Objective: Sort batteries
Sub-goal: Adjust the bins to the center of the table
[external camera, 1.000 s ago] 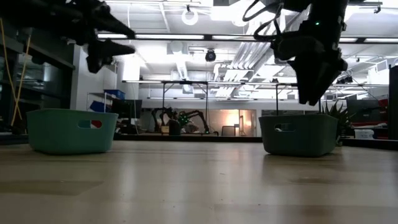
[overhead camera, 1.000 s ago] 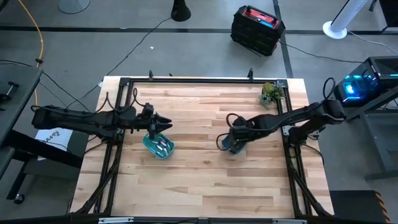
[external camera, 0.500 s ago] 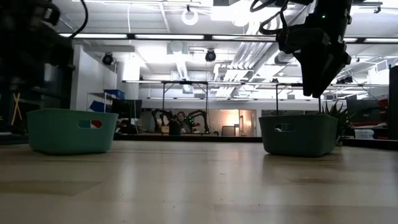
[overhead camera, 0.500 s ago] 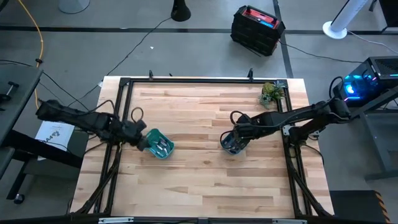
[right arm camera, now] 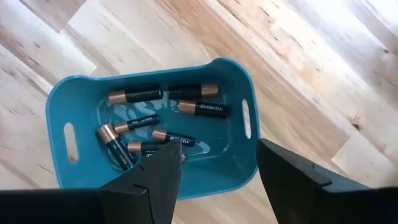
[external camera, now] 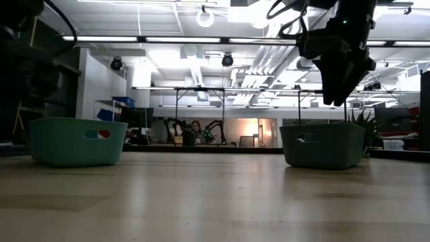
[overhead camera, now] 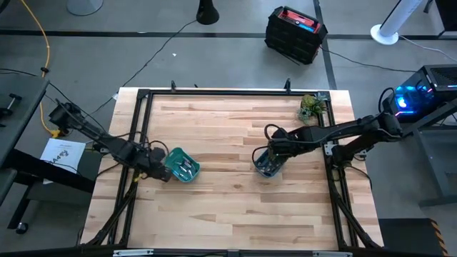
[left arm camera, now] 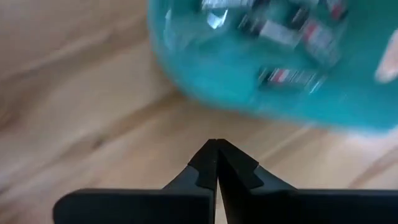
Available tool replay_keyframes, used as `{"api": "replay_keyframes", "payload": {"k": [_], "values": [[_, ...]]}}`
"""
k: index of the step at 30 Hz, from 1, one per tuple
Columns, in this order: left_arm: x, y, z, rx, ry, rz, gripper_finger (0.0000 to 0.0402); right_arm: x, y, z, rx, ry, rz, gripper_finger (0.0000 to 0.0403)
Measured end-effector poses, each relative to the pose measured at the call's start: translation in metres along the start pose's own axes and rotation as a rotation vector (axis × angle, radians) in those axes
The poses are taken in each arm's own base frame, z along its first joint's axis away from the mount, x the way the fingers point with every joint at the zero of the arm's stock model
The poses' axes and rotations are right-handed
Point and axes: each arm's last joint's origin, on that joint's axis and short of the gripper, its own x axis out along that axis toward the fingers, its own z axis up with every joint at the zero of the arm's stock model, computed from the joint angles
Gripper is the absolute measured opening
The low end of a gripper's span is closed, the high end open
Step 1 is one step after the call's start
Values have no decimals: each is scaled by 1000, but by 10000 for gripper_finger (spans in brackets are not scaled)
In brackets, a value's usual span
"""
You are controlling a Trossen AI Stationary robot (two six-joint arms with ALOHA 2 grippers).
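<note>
Right wrist view gave us the clearest look at the batteries (right arm camera: 158,121): six or so black-and-copper cells lay loose on the floor of the right bin (right arm camera: 247,165), a blue-teal tub with a slot handle at each end. More cells, silvery with red and dark bands, lay in the left bin (left arm camera: 205,74), blurred in the left wrist view. From above we placed the left bin (overhead camera: 171,156) on the left half of the wooden table (overhead camera: 228,207) and the right bin (overhead camera: 261,168) right of centre, the two well apart.

We found the right gripper (overhead camera: 275,153) directly over the right bin with its jaws part open and nothing between them; in the low view it hung above the tub's rim (external camera: 322,128), clear of it. The left gripper (overhead camera: 160,171) sat low, just beside the left bin's outer edge, jaws pressed fully together and holding nothing.

A small potted plant (overhead camera: 309,106) stood at the table's far right corner. A black crate (overhead camera: 295,33) and cables lay on the floor beyond the table.

Against the frames from a second before, we noted the left arm had drawn back from over its bin toward the table's left edge, and its jaws, then apart, had shut. The right gripper had barely shifted.
</note>
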Motion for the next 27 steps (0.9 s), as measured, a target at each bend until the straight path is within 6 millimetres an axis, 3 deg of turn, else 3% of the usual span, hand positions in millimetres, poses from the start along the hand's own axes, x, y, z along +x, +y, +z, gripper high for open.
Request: {"api": "replay_keyframes", "payload": {"k": [8,15,27], "values": [[18,-8,8,-94,-256,48,0,1,-3,4,9,-13,-9,201],[29,-23,30,-118,-456,-21,0,2,-2,7,3,-36,-4,201],[48,-47,80,-49,-513,-154,0,-6,-5,7,-44,-62,26,201]]}}
